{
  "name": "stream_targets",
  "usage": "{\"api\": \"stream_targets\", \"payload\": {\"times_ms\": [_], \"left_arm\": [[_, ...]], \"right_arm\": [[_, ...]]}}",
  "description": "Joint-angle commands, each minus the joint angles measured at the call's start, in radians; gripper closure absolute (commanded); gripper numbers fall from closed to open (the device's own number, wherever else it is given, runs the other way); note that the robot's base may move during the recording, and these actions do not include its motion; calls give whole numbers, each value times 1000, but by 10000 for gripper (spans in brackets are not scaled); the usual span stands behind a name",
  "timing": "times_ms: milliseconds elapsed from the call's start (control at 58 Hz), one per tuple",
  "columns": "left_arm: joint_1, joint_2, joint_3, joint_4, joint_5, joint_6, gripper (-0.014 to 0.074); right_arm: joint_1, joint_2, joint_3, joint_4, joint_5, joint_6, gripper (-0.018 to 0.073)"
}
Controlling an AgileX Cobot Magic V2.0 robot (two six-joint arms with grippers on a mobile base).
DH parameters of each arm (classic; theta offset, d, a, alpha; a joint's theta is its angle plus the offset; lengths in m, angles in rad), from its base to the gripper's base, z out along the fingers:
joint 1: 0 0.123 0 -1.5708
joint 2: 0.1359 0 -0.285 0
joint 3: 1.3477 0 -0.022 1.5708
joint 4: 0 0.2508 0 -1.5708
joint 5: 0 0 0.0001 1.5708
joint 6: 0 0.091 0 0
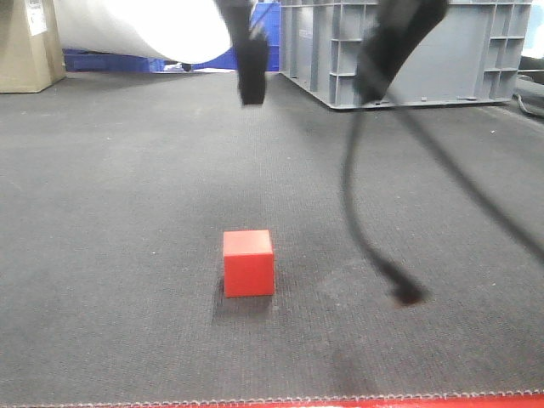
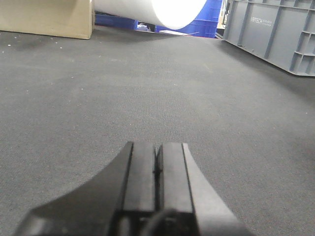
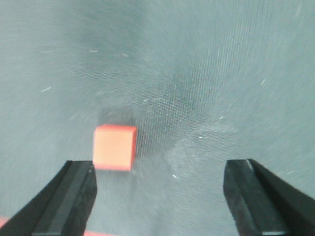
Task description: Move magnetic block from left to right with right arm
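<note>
The dark grey woven mat covering the table (image 1: 102, 212) carries all items. A large grey ribbed plastic crate (image 1: 408, 51) stands at the far right edge, a white cylindrical roll (image 1: 144, 30) at the far left. The right arm (image 1: 395, 42), black with a dangling black cable (image 1: 357, 212), hangs above the mat. The small solid red magnetic block (image 1: 248, 263) rests flat on the mat, near the front, untouched. The right claw (image 3: 157, 196) is spread wide above it, the block nearer one finger. The left claw (image 2: 157, 167) is pressed together, holding nothing.
</note>
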Motion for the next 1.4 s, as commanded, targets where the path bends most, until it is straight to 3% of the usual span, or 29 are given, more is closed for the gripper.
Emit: {"api": "stream_targets", "payload": {"times_ms": [0, 155, 242, 345, 414, 587, 776, 932, 1173, 1380], "left_arm": [[-1, -7, 8, -3, -84, -2, 713], [-1, -7, 8, -3, -84, -2, 713], [-1, -7, 8, -3, -84, -2, 713], [-1, -7, 8, -3, -84, -2, 713], [-1, -7, 8, -3, -84, -2, 713], [-1, -7, 8, -3, -84, -2, 713], [-1, -7, 8, -3, -84, -2, 713], [-1, -7, 8, -3, -84, -2, 713], [-1, -7, 8, -3, -84, -2, 713], [-1, -7, 8, -3, -84, -2, 713]], "right_arm": [[-31, -114, 45, -32, -85, -55, -64], [-121, -233, 201, -28, -183, -63, -12], [-184, -296, 270, -8, -210, -63, 136], [-274, -371, 352, 29, -228, -65, 403], [-337, -415, 397, 44, -242, -65, 522], [-498, -513, 498, 74, -277, -175, 504], [-659, -622, 606, 148, -407, -494, 504], [-723, -709, 716, 226, -616, -702, 504], [-729, -871, 922, 232, -953, -718, 504], [-729, -1110, 1097, 232, -1031, -718, 504]]}}
